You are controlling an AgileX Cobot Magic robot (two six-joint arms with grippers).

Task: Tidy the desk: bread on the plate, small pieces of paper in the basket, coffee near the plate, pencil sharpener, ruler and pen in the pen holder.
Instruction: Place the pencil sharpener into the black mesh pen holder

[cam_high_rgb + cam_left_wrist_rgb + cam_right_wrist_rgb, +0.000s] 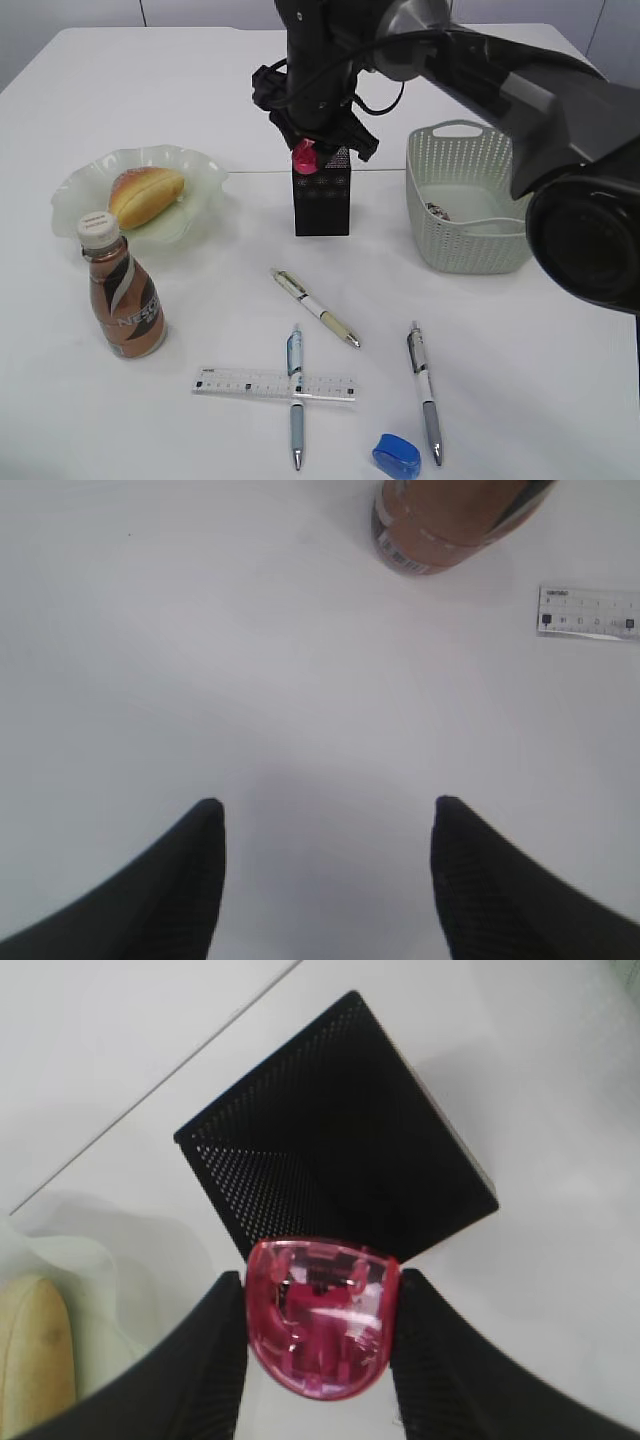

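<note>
Bread [146, 195] already sits on the plate [195, 170] at the left of the exterior view, with the coffee [120, 290] just below it, so I read those two steps as done. My right pincer [320, 1305] hangs over the holder [322, 195] at top centre, its jaws pinching a pink sharpener [320, 1325] by its flat sides; in the wrist view the sharpener hovers at the near corner of the mesh opening, not yet squarely above it, so I judge a small shift inward is needed before I let go. The basket [470, 150] stands right of the holder with something small inside. My left pincer [325, 820] is spread and holds nothing, over bare desk [200, 630] near the coffee base. Still lying loose along the bottom are the ruler [240, 383], crossed by a pen [296, 415], two more pens [315, 307] [424, 405] and a blue sharpener [397, 457].
</note>
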